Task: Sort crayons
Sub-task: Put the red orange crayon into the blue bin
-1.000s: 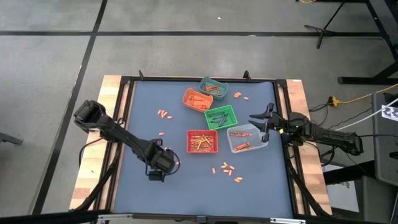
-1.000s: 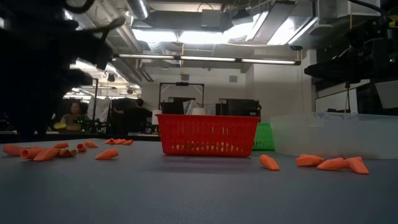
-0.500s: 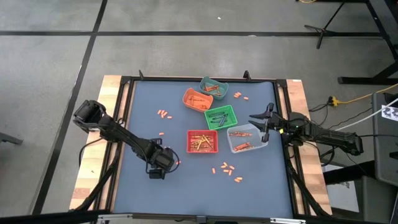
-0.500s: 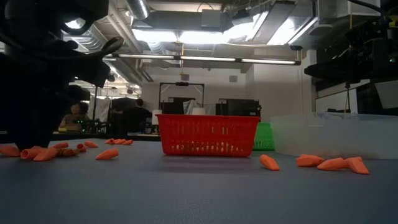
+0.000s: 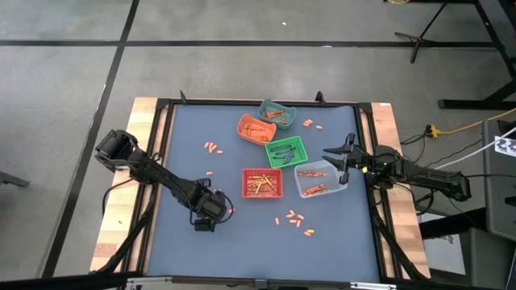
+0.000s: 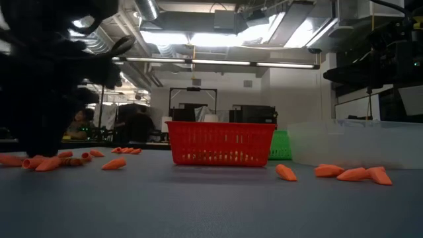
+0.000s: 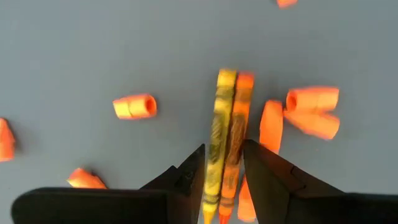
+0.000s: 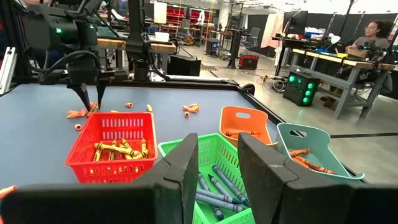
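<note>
Left gripper, bottom centre of the left wrist view: fingers spread, one to each side of a pair of crayons, not yet pressed onto them. The pair, one yellow and one orange, lies side by side and touching, its long axis running straight away from the gripper toward the upper middle of the frame, so it enters the gap lengthwise, between the fingers. Short orange stubs lie just beside the pair at centre right, and another at centre left; they stay outside the gap.

High view: the same left gripper sits in the lower left part of the blue mat, left of the red bin. It is by far the nearer arm to this cluster. Closing here would probably pinch both sticks at once; separating them looks to be the delicate part.

Right gripper, centre right of the high view: fingers parted, holding nothing, waiting over the clear bin. Its wrist view shows the green bin ahead, with sorted crayons in it.

Further loose stubs lie at lower centre of the mat and near its upper edge.
</note>
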{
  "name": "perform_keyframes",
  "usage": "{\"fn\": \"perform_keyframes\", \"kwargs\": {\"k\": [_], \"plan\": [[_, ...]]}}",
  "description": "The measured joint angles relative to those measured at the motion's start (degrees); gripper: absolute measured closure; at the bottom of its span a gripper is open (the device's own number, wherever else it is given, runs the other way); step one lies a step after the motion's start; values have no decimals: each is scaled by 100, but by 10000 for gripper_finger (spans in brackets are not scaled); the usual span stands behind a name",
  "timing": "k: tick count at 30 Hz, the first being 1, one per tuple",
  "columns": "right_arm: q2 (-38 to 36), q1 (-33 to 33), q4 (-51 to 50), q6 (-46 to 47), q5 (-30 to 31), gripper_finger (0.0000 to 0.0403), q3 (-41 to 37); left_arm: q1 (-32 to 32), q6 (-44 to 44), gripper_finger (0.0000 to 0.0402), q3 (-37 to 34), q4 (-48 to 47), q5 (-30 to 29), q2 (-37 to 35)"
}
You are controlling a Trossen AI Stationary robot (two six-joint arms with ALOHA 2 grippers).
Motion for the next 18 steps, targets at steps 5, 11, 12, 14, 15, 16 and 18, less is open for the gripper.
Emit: {"fn": "perform_keyframes", "kwargs": {"k": [5, 11, 12, 14, 15, 16, 18], "plan": [[1, 0, 2, 2, 0, 290, 0, 94, 3, 306, 222, -56, -38, 0], [0, 2, 0, 0, 0, 290, 0, 75, -33, 306, 299, -76, 64, 0], [0, 0, 1, -1, 0, 290, 0, 54, -79, 306, 299, -86, 85, 0], [0, 2, -1, -1, 0, 290, 0, 8, -116, 306, 301, -140, 96, 0], [-1, 2, 2, -1, 0, 290, 0, -19, -117, 306, 301, -182, 96, 0], [0, 1, -1, 1, 0, 290, 0, -47, -117, 306, 301, -212, 98, 0], [0, 1, 1, 1, 0, 290, 0, -94, -132, 306, 301, -251, 102, 0]]}}
